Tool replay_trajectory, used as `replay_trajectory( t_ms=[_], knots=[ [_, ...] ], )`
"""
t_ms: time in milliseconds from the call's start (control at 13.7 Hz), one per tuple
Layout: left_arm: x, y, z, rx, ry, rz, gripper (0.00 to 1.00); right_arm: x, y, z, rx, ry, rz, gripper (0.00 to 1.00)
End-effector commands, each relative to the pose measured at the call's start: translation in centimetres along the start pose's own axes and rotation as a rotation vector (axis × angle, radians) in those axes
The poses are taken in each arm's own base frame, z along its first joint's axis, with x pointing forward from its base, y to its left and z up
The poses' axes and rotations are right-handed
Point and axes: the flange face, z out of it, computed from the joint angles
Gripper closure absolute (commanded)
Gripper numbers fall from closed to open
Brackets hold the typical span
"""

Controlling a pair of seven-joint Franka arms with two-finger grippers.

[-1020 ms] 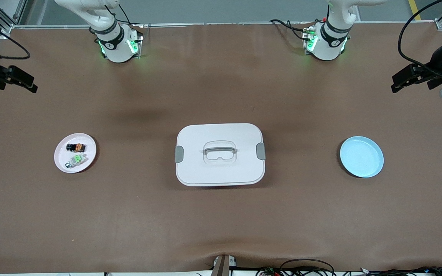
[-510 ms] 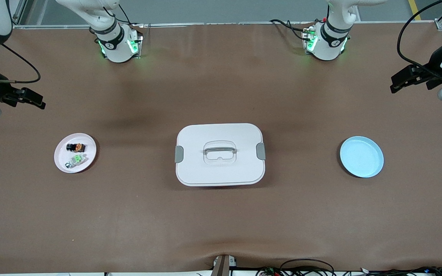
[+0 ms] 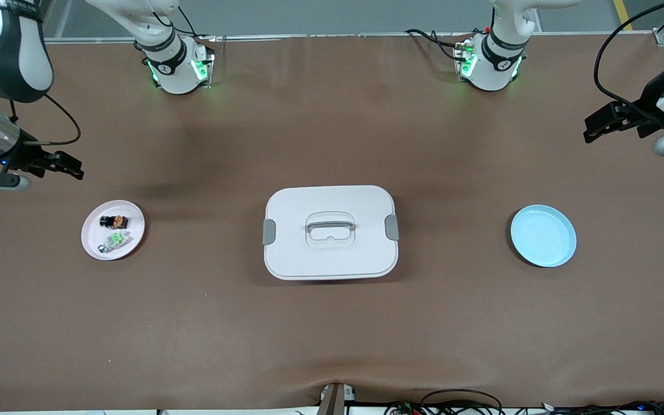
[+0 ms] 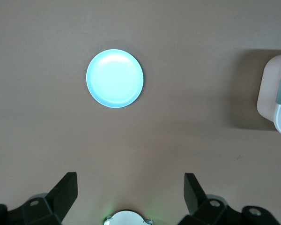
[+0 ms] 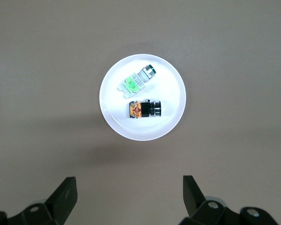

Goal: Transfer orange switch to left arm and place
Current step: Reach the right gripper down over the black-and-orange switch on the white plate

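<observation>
On the pink plate (image 3: pixel 91 242) toward my right arm's end of the tabletop (image 3: pixel 332 323), the orange switch (image 3: pixel 114 221) lies just beside a green switch (image 3: pixel 116 239); my right end effector (image 3: pixel 70 168), wide, could seize that instead; the left end effector (image 3: pixel 596 128) waits wide.

no text, label or number can be read anywhere.

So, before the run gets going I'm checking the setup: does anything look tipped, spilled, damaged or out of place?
Nothing stands out. The orange switch and green switch lie apart on the white plate, the box sits closed and square mid-table, and the blue plate holds nothing.
</observation>
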Motion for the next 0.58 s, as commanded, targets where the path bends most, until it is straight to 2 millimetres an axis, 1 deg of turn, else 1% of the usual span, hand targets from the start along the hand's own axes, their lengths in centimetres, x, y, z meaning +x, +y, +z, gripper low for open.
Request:
replay_trajectory(
  t_ms=[0, 219, 364, 510],
  knots=[
    [0.2, -0.1, -0.2, -0.001, 0.009, 0.000, 0.00, 0.4, 0.4, 3.0, -0.011, -0.019, -0.013, 0.00],
    [0.4, 0.1, -0.1, -0.002, 0.018, 0.001, 0.00, 0.0, 0.0, 5.0, -0.036, 0.009, -0.036, 0.00],
    [0.6, -0.1, 0.1, -0.005, 0.014, 0.011, 0.00, -1.1, -0.2, 7.5, -0.036, 0.045, -0.040, 0.00],
    [0.6, 0.0, 0.1, -0.005, 0.014, 0.014, 0.00, -1.6, -0.2, 10.0, -0.032, 0.044, -0.039, 0.00]
  ],
)
